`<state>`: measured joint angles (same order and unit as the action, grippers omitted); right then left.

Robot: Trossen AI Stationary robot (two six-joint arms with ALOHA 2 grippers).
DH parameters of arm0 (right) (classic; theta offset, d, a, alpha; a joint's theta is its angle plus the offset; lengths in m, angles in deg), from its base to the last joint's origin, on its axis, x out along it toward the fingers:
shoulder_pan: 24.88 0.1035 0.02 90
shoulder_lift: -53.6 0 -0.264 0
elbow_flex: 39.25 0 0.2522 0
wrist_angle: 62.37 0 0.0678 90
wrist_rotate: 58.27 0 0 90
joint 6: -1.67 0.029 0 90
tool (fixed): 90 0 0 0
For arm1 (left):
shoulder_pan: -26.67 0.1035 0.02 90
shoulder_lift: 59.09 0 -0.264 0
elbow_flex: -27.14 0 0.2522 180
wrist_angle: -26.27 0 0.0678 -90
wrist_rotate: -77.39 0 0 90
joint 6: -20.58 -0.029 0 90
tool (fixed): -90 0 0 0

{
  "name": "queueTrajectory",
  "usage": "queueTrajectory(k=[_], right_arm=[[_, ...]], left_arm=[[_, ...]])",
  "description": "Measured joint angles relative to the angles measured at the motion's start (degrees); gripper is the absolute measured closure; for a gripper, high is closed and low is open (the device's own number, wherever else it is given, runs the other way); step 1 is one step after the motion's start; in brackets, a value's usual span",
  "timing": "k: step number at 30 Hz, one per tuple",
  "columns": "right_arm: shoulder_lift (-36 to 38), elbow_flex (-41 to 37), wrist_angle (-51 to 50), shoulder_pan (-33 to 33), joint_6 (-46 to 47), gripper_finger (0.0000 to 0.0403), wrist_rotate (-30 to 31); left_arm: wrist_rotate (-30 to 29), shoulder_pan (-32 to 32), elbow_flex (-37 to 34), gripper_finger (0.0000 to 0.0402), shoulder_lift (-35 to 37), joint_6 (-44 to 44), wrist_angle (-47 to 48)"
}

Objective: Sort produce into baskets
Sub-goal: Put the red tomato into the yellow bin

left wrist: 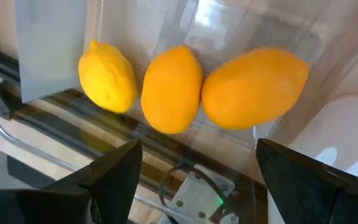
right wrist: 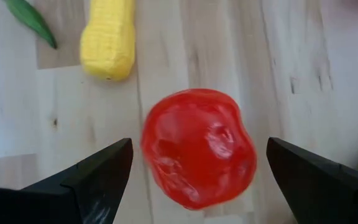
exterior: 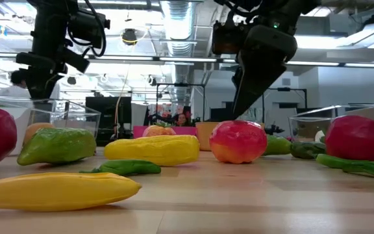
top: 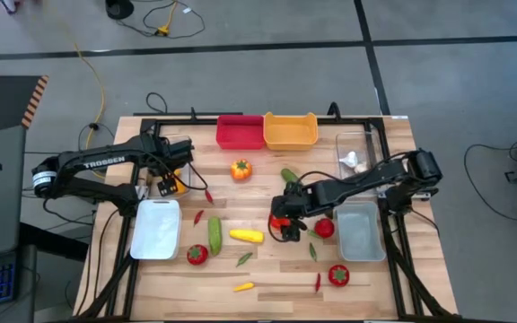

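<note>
Right pincer (right wrist: 194, 171) is spread wide over a glossy, lumpy red tomato (right wrist: 197, 148) on the worktop (right wrist: 303, 68). Yellow corn (right wrist: 107, 37) lies at its 11 o'clock. Left pincer (left wrist: 197, 177) gapes above three orange-yellow fruits (left wrist: 171, 89).

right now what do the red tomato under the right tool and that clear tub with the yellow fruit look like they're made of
Red tomato: probably glossy moulded plastic or rubber; its skin carries bright highlights and soft dents. Clear tub: likely thin transparent plastic; the wood shows through it and its walls catch glare. The three yellow-orange fruits inside look matte, possibly foam or plastic.

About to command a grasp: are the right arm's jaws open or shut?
Open: the right gripper has its jaws spread wide on either side of the red tomato.
</note>
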<state>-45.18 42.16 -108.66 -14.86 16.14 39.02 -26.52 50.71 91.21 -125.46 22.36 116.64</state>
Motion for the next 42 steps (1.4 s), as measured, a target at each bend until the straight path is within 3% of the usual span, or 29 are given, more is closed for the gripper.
queueTrajectory(k=[8, 18, 30, 42], right_arm=[[0.01, -0.54, 0.57, -0.81, -0.03, 0.0006, 0.07], [-6.43, -0.25, 2.82, -0.78, -1.28, 0.0007, -2.89], [-6.95, -0.36, 3.24, -0.81, -1.02, 0.0066, -2.82], [-7.25, 2.55, 1.73, -0.81, -1.35, 0.0070, -2.93]], left_arm=[[0.02, 0.02, 0.00, 0.0097, 0.00, 0.00, -1.21], [0.06, 0.00, 0.00, 0.0097, 0.00, 0.00, -1.20], [0.19, 0.00, 0.00, 0.0097, 0.00, 0.00, -1.18], [0.20, 0.00, 0.00, 0.0097, 0.00, 0.00, -1.17]])
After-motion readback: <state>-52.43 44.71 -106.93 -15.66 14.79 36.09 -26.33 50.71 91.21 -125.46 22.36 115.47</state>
